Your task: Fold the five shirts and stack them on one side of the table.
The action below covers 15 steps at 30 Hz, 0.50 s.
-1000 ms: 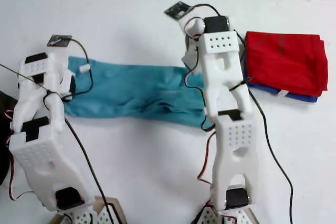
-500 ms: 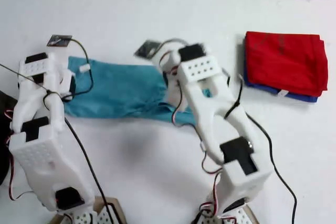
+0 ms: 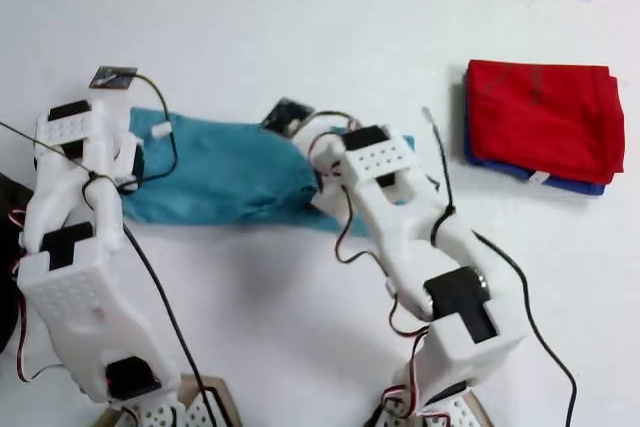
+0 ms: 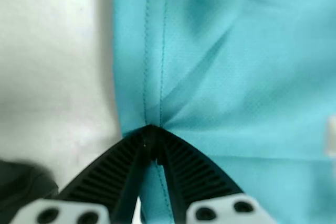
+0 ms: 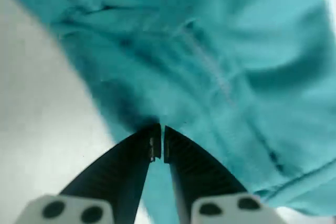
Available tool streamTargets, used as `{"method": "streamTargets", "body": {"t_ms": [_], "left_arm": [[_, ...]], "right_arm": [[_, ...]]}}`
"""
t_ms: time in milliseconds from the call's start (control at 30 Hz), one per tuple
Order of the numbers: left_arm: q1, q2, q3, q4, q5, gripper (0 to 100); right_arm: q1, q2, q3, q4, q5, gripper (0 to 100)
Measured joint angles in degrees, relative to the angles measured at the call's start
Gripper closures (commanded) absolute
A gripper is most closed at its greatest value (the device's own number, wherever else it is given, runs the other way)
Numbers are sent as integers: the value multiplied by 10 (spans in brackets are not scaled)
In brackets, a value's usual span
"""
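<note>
Across the middle of the desk point(image 3: 250, 27), running from centre toward 9 o'clock, lies the teal shirt point(image 3: 225, 172), a long band already narrowed lengthwise, with its 3 o'clock end bunched and doubled up. The step in hand looks like smoothing and straightening the narrowed shirt. The third shirt seems to be the one being worked, since a folded red shirt point(image 3: 545, 117) sits on a folded blue shirt point(image 3: 500, 169) at 2 o'clock, well apart from the teal one.

The left pincer point(image 4: 152, 145) is clamped on the hem at the 9 o'clock end, jaws tight on a pinch of cloth and pinning it to the desk. The right pincer point(image 5: 157, 142) is shut with no fold between its fingers, its tips on top of the rumpled cloth.

The next move probably calls for smoothing out the bunching before the 3 o'clock end is laid flat over the pinned end, edges matched.

The left arm point(image 3: 65, 247) stretches up the 9 o'clock side from its base at 7 o'clock. The right arm point(image 3: 410, 217) leans from 5 o'clock toward centre, its wrist turned toward 9 o'clock.
</note>
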Motion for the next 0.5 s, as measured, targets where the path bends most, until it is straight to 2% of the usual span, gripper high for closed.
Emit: {"method": "streamTargets", "body": {"t_ms": [133, 500], "left_arm": [[0, 0, 0, 0, 0, 976], [0, 0, 0, 0, 0, 976]], "right_arm": [[31, 51, -7, -55, -1, 979], [54, 74, -131, -68, -1, 979]]}}
